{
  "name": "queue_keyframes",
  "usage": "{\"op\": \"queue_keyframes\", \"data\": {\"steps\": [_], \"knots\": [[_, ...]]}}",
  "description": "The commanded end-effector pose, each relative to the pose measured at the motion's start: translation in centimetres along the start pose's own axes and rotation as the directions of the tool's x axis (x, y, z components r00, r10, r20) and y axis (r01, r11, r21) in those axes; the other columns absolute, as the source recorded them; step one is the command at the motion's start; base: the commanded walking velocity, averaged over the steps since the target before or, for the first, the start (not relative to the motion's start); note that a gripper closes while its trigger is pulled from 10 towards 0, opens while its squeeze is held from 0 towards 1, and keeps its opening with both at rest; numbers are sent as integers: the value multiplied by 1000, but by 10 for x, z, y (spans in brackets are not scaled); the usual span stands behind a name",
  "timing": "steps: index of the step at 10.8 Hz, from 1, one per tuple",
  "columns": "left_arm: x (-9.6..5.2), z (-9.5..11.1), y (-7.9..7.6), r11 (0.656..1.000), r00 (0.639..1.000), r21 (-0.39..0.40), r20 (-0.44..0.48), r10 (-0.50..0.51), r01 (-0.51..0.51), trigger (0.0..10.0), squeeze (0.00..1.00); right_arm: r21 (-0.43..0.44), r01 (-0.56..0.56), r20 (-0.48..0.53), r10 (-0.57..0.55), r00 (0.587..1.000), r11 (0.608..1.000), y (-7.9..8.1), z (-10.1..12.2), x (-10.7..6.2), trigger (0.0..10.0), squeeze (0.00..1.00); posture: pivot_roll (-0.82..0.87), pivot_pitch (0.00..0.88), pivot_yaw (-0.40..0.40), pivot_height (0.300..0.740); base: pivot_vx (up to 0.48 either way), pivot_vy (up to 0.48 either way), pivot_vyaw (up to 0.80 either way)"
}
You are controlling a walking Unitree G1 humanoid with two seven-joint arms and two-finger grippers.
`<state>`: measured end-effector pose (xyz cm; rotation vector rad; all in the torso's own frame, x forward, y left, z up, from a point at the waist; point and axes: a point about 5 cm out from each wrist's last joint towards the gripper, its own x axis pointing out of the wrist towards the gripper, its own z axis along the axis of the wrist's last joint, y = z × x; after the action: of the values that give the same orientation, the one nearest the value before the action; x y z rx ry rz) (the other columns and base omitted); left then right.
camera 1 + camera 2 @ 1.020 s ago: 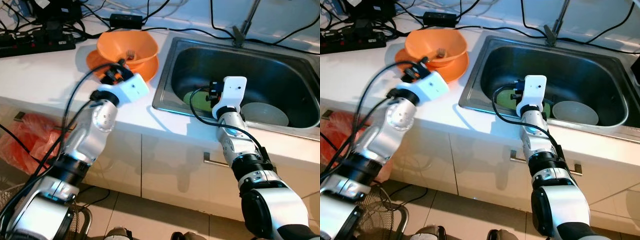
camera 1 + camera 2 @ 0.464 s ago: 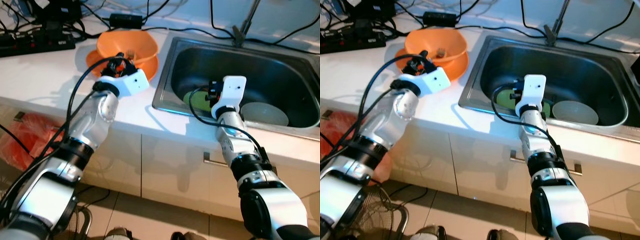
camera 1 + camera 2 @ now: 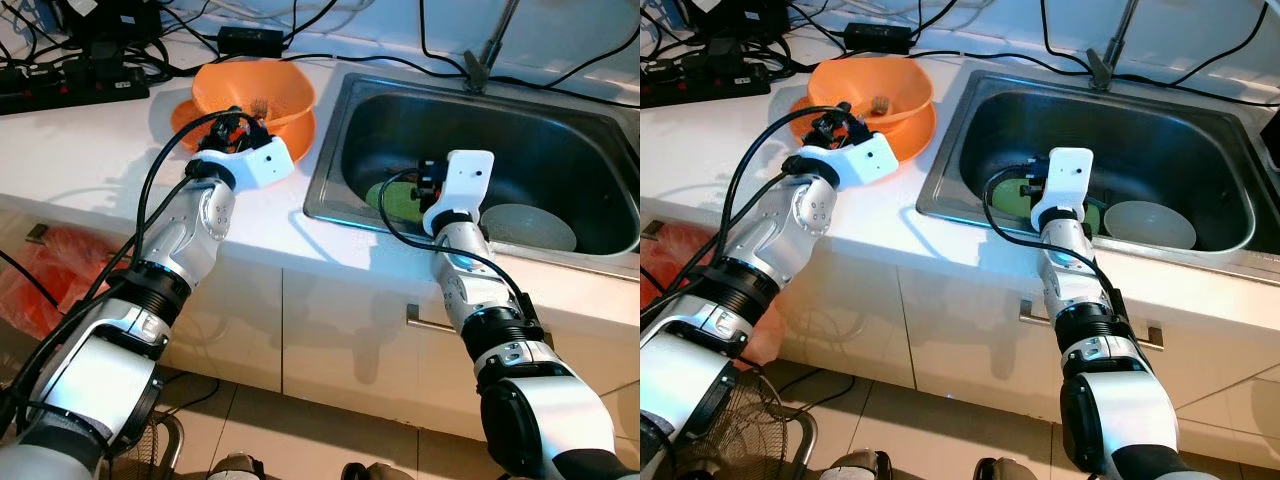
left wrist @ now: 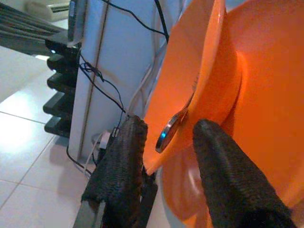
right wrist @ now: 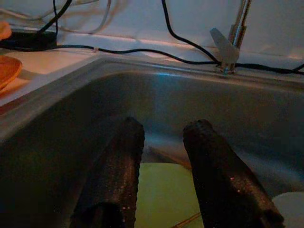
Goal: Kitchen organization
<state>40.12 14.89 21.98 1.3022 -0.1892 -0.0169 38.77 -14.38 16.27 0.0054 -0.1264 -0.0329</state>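
White counter, cables behind, left gripper parted at orange bowl, right gripper parted over sink

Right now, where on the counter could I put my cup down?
The white counter is bare between the orange bowl and its front edge, left of the left gripper. A thinner bare strip runs between bowl and sink. The back is crowded with the power strip and cables.
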Motion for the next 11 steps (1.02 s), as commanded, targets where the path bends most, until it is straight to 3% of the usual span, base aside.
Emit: {"op": "queue_keyframes", "data": {"steps": [1, 8, 11], "knots": [[5, 8, 6, 1000, 1000, 10, 24, 20, -21, 0, 0, 7, 22, -10, -22, 1000, 1000, -6, -3, -2, 10000, 0, 76, 88, -55, 740, 0, 0, 0], [6, 8, 3, 1000, 999, -9, 34, 18, -18, 0, 0, 11, 23, -18, -23, 1000, 1000, -6, -5, -3, 10000, 0, 80, 86, -58, 740, 0, 0, 0], [6, 17, 15, 995, 991, -20, 97, 97, -96, 0, 0, 11, 24, -17, -24, 1000, 1000, -6, -5, -3, 10000, 0, 80, 86, -59, 740, 0, 0, 0]]}}
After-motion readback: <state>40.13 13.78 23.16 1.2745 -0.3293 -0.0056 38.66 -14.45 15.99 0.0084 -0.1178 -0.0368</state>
